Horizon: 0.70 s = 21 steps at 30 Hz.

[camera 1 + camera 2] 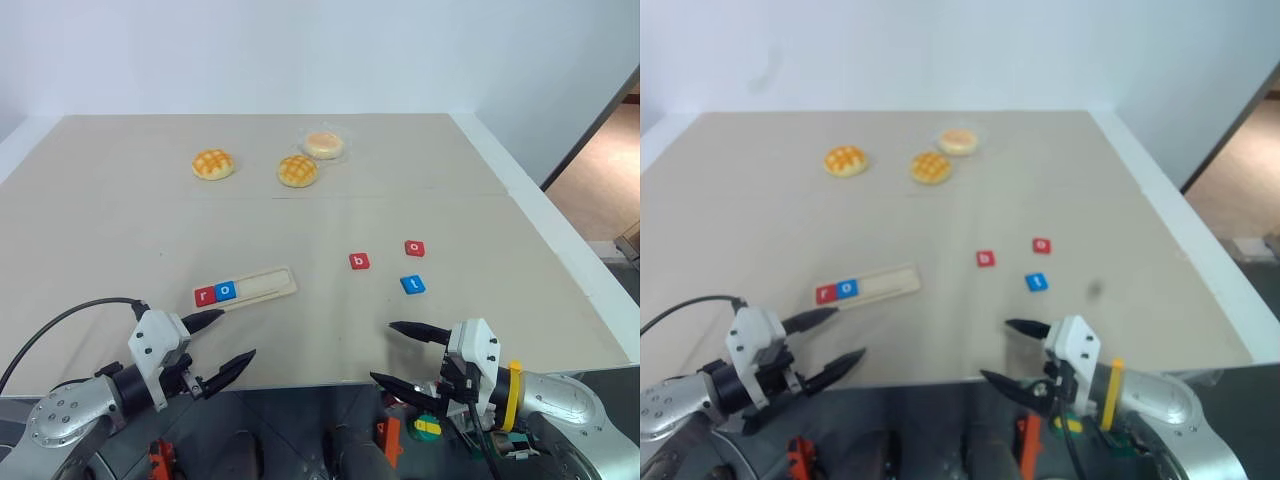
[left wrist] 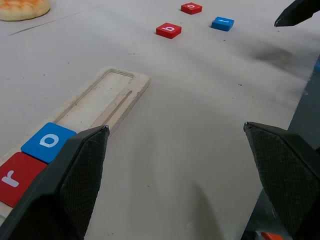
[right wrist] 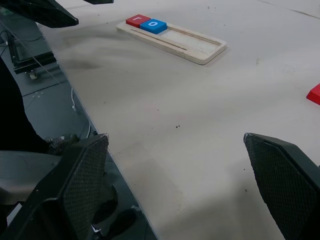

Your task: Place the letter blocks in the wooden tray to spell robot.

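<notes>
Wooden tray (image 1: 247, 288) holds red r (image 1: 205, 295), blue o (image 1: 226, 291); three slots free.
Red b (image 1: 359, 261), probably-o red block (image 1: 414, 248), blue t (image 1: 412, 285) lie right of tray; left gripper (image 1: 220, 345) and right gripper (image 1: 400, 355) spread, empty. Next: b.

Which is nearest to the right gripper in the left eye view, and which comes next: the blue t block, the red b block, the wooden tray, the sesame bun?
1. blue t block, just ahead of the right gripper.
2. red b block, ahead, slightly left.
3. wooden tray, to the left.
4. sesame bun, at the far side.
</notes>
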Each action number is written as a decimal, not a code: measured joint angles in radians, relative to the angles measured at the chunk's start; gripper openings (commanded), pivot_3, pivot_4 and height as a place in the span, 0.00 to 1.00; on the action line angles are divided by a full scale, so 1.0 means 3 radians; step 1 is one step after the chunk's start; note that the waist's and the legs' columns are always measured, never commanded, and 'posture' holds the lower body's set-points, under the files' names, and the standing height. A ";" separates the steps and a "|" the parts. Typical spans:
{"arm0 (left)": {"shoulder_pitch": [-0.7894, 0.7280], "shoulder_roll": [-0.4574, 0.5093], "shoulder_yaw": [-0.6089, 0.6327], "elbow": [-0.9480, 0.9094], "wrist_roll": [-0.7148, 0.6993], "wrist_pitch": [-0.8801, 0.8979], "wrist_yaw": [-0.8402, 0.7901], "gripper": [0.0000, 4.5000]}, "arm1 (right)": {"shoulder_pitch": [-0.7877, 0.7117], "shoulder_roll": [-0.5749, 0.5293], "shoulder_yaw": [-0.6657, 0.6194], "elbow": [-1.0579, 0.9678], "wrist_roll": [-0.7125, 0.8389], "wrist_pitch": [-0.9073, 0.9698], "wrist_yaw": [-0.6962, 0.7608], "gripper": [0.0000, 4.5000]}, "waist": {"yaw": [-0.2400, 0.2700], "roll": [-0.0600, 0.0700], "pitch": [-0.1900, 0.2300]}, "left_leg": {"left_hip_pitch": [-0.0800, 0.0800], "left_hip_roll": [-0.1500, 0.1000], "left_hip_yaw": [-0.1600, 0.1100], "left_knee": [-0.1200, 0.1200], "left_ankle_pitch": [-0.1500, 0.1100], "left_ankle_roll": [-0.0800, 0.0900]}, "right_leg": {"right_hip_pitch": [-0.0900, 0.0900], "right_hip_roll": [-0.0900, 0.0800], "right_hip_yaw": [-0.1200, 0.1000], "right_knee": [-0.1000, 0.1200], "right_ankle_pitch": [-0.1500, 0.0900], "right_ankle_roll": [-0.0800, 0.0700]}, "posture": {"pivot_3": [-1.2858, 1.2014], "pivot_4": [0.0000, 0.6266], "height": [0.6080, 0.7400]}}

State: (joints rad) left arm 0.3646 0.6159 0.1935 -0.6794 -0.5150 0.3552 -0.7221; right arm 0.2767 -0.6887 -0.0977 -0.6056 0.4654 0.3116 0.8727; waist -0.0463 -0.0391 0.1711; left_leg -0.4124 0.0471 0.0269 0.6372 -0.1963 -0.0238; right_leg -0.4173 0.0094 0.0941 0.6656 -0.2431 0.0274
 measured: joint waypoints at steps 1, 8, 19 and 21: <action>0.0000 0.0000 0.0000 0.0000 0.0000 0.0000 0.0000 1.00 | 0.0000 0.0000 0.0000 0.0000 0.0000 0.0000 0.0000 1.00 | 0.0000 0.0000 0.0000 | 0.0000 0.0000 0.0000 0.0000 0.0000 0.0000 | 0.0000 0.0000 0.0000 0.0000 0.0000 0.0000 | 0.52 0.24 1.00; 0.0000 0.0005 -0.0162 -0.0035 -0.0145 0.0069 -0.0138 1.00 | 0.0002 0.0000 -0.0004 0.0001 -0.0070 -0.0127 -0.0056 1.00 | 0.0000 0.0000 0.0000 | 0.0000 0.0002 -0.0001 -0.0003 -0.0005 -0.0008 | -0.0001 0.0005 0.0000 0.0000 0.0000 0.0000 | 0.52 0.24 1.00; -0.0032 0.0106 -0.0160 -0.0053 -0.0178 0.0112 -0.0235 1.00 | -0.0077 0.0000 0.0000 0.0028 -0.0097 -0.0212 -0.0008 1.00 | -0.0001 -0.0001 0.0001 | 0.0001 0.0001 0.0001 -0.0002 -0.0005 -0.0007 | -0.0002 0.0005 0.0004 0.0000 0.0000 0.0001 | 0.52 0.24 1.00; -0.0174 0.0046 -0.0155 -0.0009 -0.0164 0.0106 -0.0156 1.00 | -0.0184 0.0015 0.0002 0.0082 -0.0094 -0.0198 -0.0024 1.00 | -0.0001 -0.0002 0.0001 | 0.0002 0.0001 0.0001 0.0000 -0.0004 -0.0006 | -0.0001 0.0006 0.0004 0.0000 0.0000 0.0001 | 0.52 0.24 1.00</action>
State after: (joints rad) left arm 0.3124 0.6296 0.1470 -0.6820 -0.5643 0.3869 -0.7688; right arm 0.2214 -0.6842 -0.0973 -0.5810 0.4373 0.2521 0.8657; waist -0.0467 -0.0396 0.1715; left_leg -0.4118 0.0474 0.0273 0.6373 -0.1976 -0.0256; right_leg -0.4175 0.0111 0.0954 0.6656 -0.2432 0.0276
